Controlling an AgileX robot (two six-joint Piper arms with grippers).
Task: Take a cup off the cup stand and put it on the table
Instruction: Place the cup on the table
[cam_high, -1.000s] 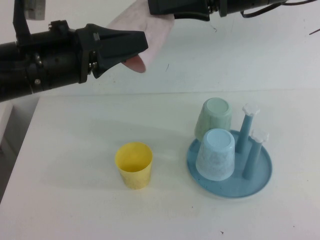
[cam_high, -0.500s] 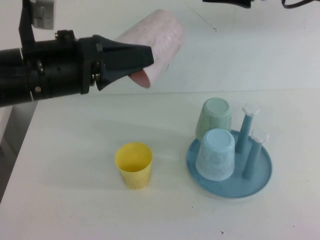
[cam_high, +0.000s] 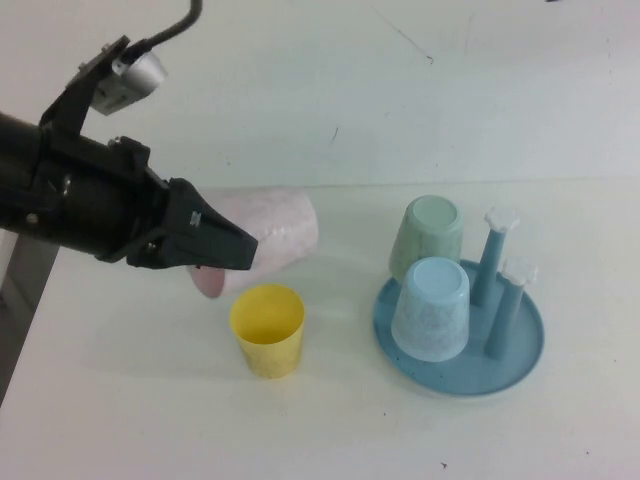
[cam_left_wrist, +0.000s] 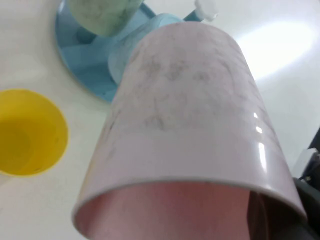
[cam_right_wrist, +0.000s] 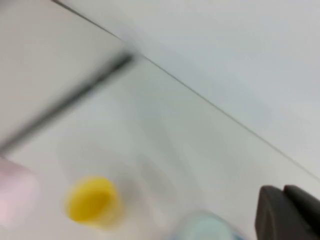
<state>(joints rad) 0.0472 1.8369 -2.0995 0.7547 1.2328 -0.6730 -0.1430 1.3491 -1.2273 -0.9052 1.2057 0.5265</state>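
Observation:
My left gripper (cam_high: 235, 255) is shut on the rim of the pale pink cup (cam_high: 280, 232), one finger inside and one outside. The cup lies tilted on its side, mouth toward the gripper, held well above the white table (cam_high: 150, 420). In the left wrist view the cup (cam_left_wrist: 185, 115) fills the picture. The blue cup stand (cam_high: 460, 385) sits at the right with two bare white-capped pegs (cam_high: 500, 225). My right gripper (cam_right_wrist: 287, 210) is out of the high view, held high above the table, empty, its fingertips together.
A yellow cup (cam_high: 268, 330) stands upright in front of the pink cup. A light blue cup (cam_high: 432, 308) and a pale green cup (cam_high: 428, 235) sit upside down on the stand. The table's left edge is near my left arm.
My left gripper has carried the pink cup down from high at the back to a lower height, still well above the table. The right arm has left the high view.

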